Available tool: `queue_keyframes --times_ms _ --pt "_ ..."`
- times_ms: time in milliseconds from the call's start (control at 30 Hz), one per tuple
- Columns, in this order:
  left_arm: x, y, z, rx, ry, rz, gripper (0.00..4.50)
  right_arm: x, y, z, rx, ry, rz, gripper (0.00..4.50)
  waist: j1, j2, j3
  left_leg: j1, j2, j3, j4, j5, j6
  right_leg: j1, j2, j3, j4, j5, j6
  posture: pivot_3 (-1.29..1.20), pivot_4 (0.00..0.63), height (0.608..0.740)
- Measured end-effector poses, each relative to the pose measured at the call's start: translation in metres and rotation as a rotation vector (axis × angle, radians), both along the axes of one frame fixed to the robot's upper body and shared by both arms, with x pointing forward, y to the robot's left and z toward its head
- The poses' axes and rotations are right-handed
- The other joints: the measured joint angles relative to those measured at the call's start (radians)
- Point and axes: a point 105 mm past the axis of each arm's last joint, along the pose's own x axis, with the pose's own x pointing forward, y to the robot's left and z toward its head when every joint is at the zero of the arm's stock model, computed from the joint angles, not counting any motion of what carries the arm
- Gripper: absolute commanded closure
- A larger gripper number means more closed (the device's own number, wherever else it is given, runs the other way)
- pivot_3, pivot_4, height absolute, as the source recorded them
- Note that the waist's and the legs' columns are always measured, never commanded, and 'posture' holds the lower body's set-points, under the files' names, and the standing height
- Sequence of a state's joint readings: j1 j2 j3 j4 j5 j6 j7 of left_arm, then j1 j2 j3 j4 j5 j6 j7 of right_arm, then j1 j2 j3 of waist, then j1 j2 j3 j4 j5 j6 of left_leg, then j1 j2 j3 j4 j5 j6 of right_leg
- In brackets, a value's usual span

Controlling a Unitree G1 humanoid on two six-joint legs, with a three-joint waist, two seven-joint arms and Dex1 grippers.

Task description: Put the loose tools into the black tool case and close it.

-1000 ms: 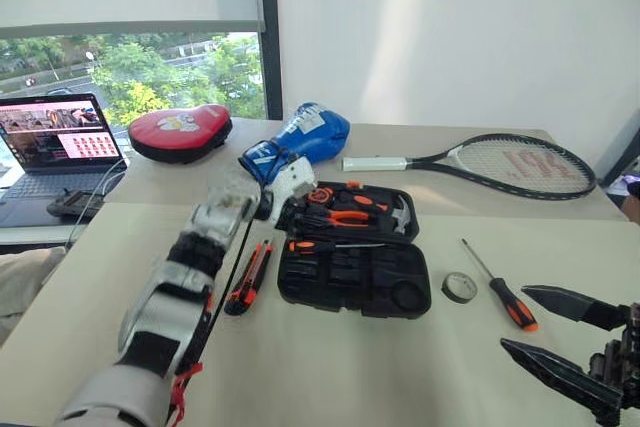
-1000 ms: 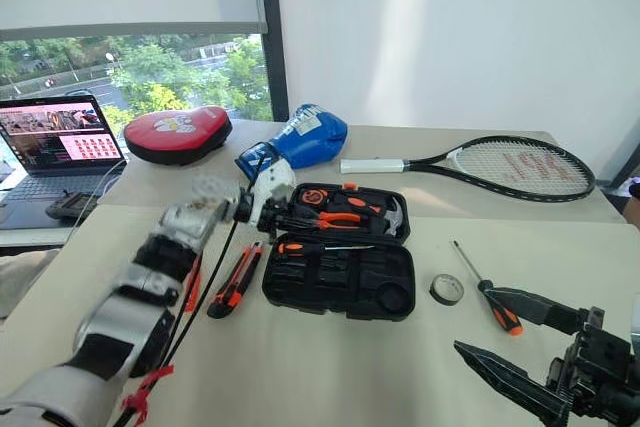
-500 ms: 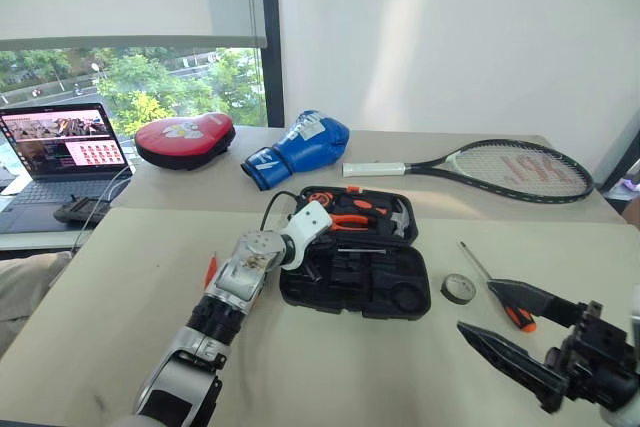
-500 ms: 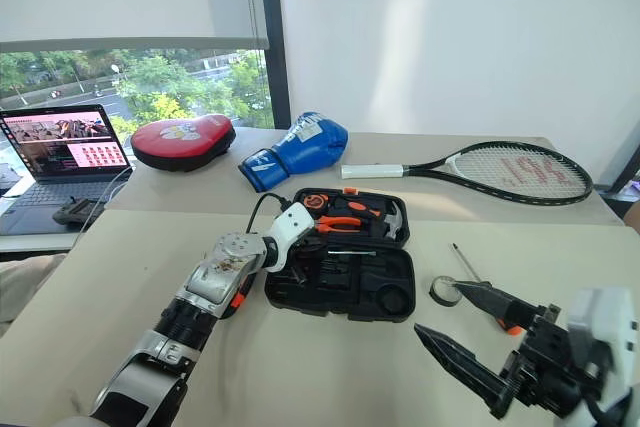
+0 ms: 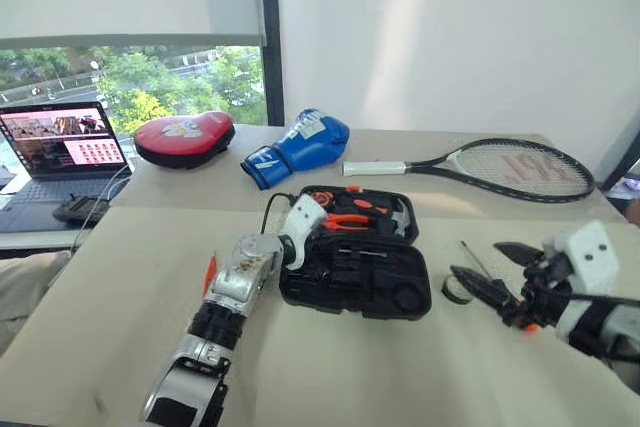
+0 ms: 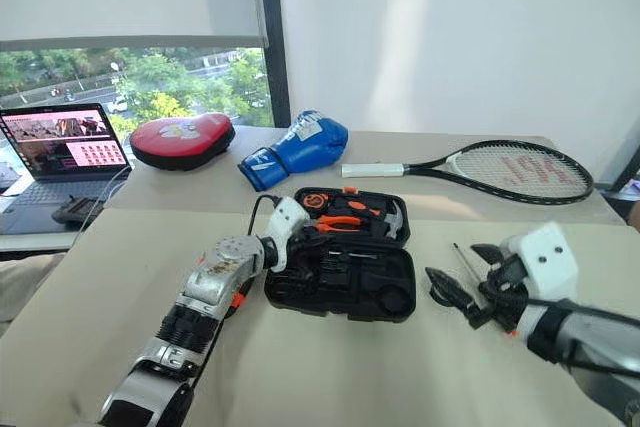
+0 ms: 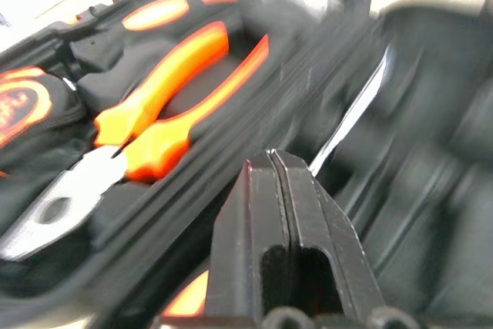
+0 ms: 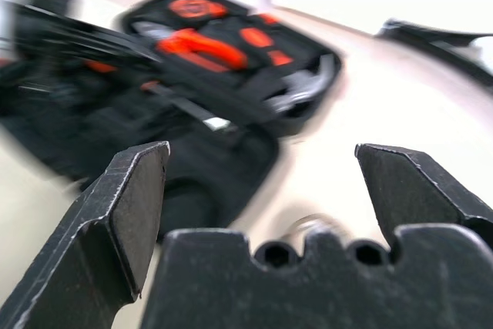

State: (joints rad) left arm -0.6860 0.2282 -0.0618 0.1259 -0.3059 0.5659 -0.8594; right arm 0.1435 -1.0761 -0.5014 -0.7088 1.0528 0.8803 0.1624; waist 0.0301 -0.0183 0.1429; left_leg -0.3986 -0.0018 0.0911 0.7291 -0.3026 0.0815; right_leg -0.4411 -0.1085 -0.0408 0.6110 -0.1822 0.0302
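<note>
Grey tape roll (image 5: 457,289) beside right tool (image 5: 495,272)

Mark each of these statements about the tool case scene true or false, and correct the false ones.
1. The black tool case lies shut on the table. False: it lies open, with orange-handled pliers in its far half.
2. The right gripper has its fingers spread wide. True.
3. The left gripper holds a screwdriver. False: its fingers are pressed together on nothing, over the case.
4. A tennis racket lies beyond the case. True.
5. The blue boxing glove sits inside the case. False: it lies on the table behind it.
</note>
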Motion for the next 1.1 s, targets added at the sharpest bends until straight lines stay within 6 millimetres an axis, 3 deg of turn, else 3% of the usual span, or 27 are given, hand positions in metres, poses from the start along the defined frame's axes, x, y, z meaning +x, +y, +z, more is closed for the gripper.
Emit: queue_keyframes --times_ms 67,133,300,367,500,633,833,900,967,1100 --pt "-0.027 0.014 0.033 -0.039 -0.043 -0.145 3.08 0.013 -0.020 -0.009 -0.028 0.113 -0.083 0.00 -0.015 0.000 0.000 0.001 0.001 0.000 0.000 0.000 -0.001 0.001 0.001 0.000 -0.001 0.000 -0.001 0.00 0.150 0.740" --pt "-0.048 0.023 0.046 -0.026 -0.058 -0.232 2.30 0.022 -0.037 -0.017 -0.020 0.181 -0.152 0.00 -0.019 0.001 0.000 0.002 0.000 0.000 -0.002 0.000 0.000 0.001 0.001 0.000 -0.001 -0.001 -0.001 0.00 0.150 0.740" --pt "-0.095 0.032 0.038 0.045 0.021 -0.409 0.48 0.038 -0.051 -0.038 -0.026 0.363 -0.188 0.00 -0.017 0.001 0.000 0.002 -0.002 0.001 -0.001 -0.001 0.002 0.002 0.003 0.000 -0.002 -0.002 0.000 0.00 0.150 0.740" --pt "-0.110 0.036 0.037 0.090 0.026 -0.464 0.02 0.042 -0.057 -0.045 -0.035 0.429 -0.204 0.00 -0.017 0.001 0.001 0.002 -0.002 0.002 -0.001 -0.002 0.003 0.003 0.003 0.001 -0.002 -0.002 0.000 0.00 0.150 0.740" --pt "-0.124 0.033 0.031 0.118 0.017 -0.480 0.02 0.052 -0.067 -0.062 -0.065 0.544 -0.226 0.00 -0.016 0.001 0.001 0.002 -0.003 0.002 0.000 -0.004 0.007 0.003 0.003 0.001 -0.003 -0.002 0.000 0.00 0.150 0.740" --pt "-0.122 0.028 0.030 0.100 0.004 -0.433 0.00 0.055 -0.085 -0.088 -0.133 0.651 -0.261 1.09 -0.017 0.001 0.001 0.001 -0.003 0.003 0.000 -0.002 0.004 0.003 0.003 0.001 -0.003 -0.002 0.001 0.00 0.150 0.740" --pt "-0.122 0.025 0.029 0.069 0.011 -0.392 0.00 0.064 -0.092 -0.091 -0.208 0.653 -0.191 3.13 -0.018 0.001 0.001 0.003 -0.003 0.003 0.000 -0.002 0.003 0.004 0.003 0.001 -0.003 -0.001 0.001 0.00 0.150 0.740" --pt "-0.119 0.029 0.025 0.071 -0.002 -0.347 0.00 0.066 -0.092 -0.089 -0.228 0.619 -0.155 3.67 -0.017 0.001 0.001 0.003 -0.003 0.003 0.000 -0.002 0.003 0.004 0.003 0.001 -0.003 -0.001 0.002 0.00 0.150 0.740" --pt "-0.112 0.035 0.023 0.043 -0.032 -0.266 0.00 0.067 -0.088 -0.085 -0.224 0.575 -0.113 3.67 -0.018 0.002 0.001 0.003 -0.003 0.003 0.000 -0.002 0.003 0.004 0.002 0.002 -0.003 -0.001 0.002 0.00 0.150 0.740" --pt "-0.111 0.049 0.024 -0.010 -0.056 -0.224 0.00 0.076 -0.040 -0.036 -0.198 0.414 0.082 3.67 -0.030 0.005 0.003 0.002 -0.001 0.003 -0.001 0.000 -0.001 0.001 0.003 0.002 -0.001 -0.001 0.001 0.00 0.150 0.740"
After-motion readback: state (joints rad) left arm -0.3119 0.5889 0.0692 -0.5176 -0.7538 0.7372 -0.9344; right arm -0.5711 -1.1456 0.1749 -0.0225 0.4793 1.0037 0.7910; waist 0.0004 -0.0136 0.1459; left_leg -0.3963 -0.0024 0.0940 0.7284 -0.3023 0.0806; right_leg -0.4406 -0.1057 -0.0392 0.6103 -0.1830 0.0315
